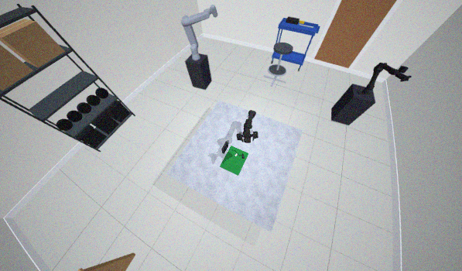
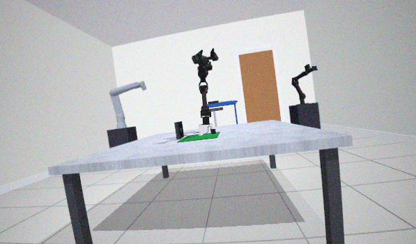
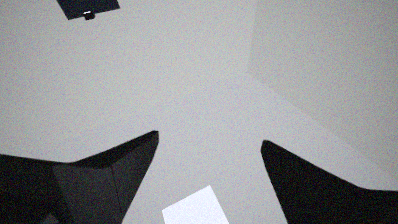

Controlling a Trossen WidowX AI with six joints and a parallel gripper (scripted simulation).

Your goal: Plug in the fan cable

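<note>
A green board (image 1: 233,164) (image 2: 194,138) lies flat near the middle of the grey table (image 1: 261,193) (image 2: 270,139). A small white part (image 1: 235,155) (image 2: 203,129) and a small dark part (image 1: 243,156) (image 2: 212,131) sit on the board's far end; I cannot tell which is the plug and which is the header. The black fan (image 1: 224,147) (image 2: 178,130) stands upright just left of the board. My arm stands straight up behind the board. My gripper (image 1: 248,135) (image 2: 206,53) (image 3: 210,140) is open and empty, high above the table, pointing at the ceiling and touching nothing.
A grey arm on a dark pedestal (image 1: 199,70) (image 2: 121,136) stands at the far left and a black arm on a pedestal (image 1: 354,102) (image 2: 304,115) at the far right. A blue cart (image 1: 296,39) (image 2: 224,102), a stool (image 1: 282,48), a shelf rack (image 1: 67,97) and an orange door (image 1: 350,31) (image 2: 259,87) line the room.
</note>
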